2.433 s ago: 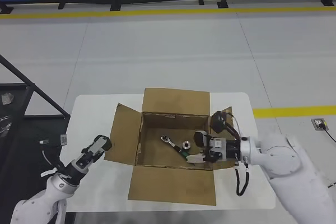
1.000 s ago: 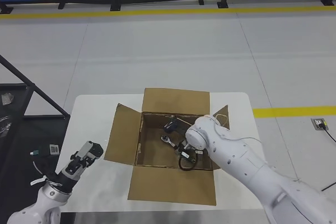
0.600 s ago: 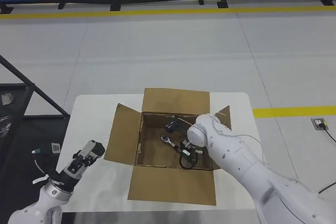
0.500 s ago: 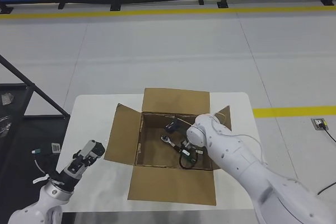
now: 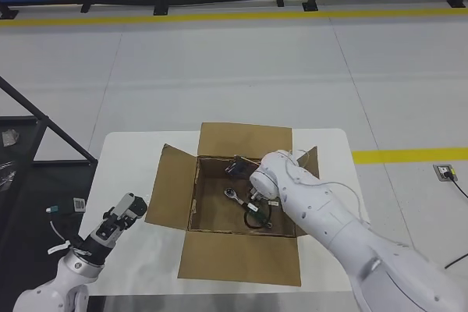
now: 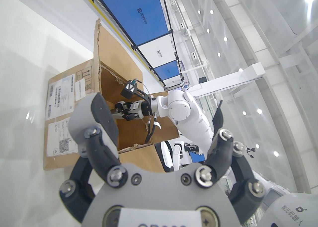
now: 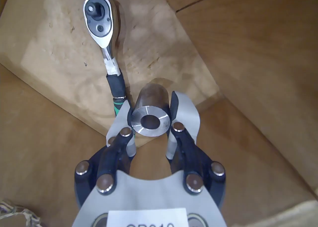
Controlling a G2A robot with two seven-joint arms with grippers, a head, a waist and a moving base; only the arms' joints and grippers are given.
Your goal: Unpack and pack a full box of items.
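Clamped on a steel socket [image 7: 151,121] with the right gripper [image 7: 149,102], low inside the cardboard box [image 5: 244,140]; can't tell if touching the box floor. Seeing a ratchet [image 7: 99,20] flat on that floor, handle end just beside the socket. Holding the left gripper [image 6: 159,110] wide apart, empty, over the bench [image 5: 132,160], near the box's left flap.

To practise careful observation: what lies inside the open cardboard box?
A ratchet wrench lies on the floor of the box. A metal cylinder is clamped in the jaws of the right gripper. That gripper covers the end of the wrench's handle.
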